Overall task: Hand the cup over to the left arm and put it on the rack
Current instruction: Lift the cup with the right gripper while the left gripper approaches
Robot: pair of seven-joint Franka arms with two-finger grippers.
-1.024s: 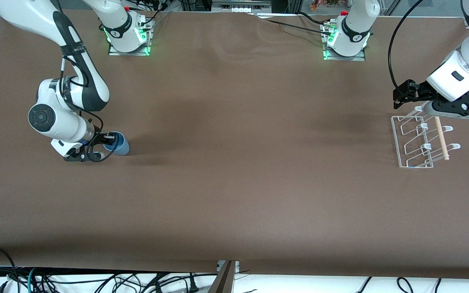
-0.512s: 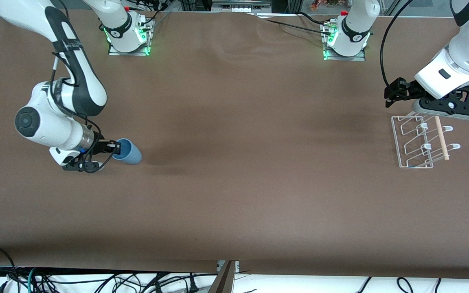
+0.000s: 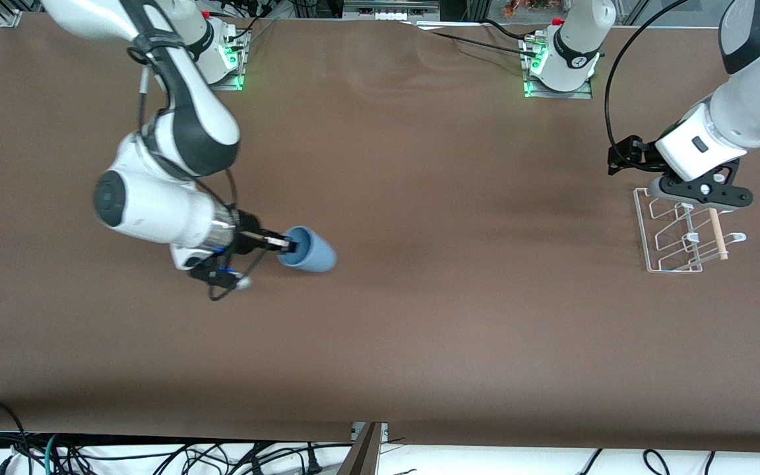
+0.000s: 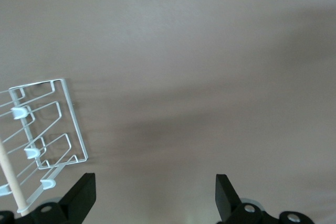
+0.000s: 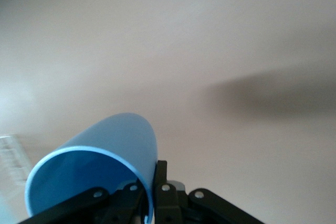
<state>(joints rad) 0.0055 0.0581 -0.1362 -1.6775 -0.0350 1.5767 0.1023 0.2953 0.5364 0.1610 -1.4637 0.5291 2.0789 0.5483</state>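
My right gripper (image 3: 285, 246) is shut on the rim of the light-blue cup (image 3: 309, 251) and holds it on its side above the table, nearer the middle than the right arm's end. In the right wrist view the cup (image 5: 100, 166) shows with one finger inside its rim and one outside, my right gripper (image 5: 152, 187) pinching the wall. My left gripper (image 3: 617, 161) is open and empty, up in the air beside the white wire rack (image 3: 680, 231). In the left wrist view the left gripper (image 4: 155, 198) hangs over bare table, the rack (image 4: 42, 140) to one side.
The two arm bases (image 3: 205, 46) (image 3: 561, 63) stand along the table's edge farthest from the front camera. Brown cloth (image 3: 419, 297) covers the table. Cables hang below the edge nearest the front camera.
My right arm has lifted the cup and carried it toward the middle of the table. My left gripper has moved a little off the rack toward the middle.
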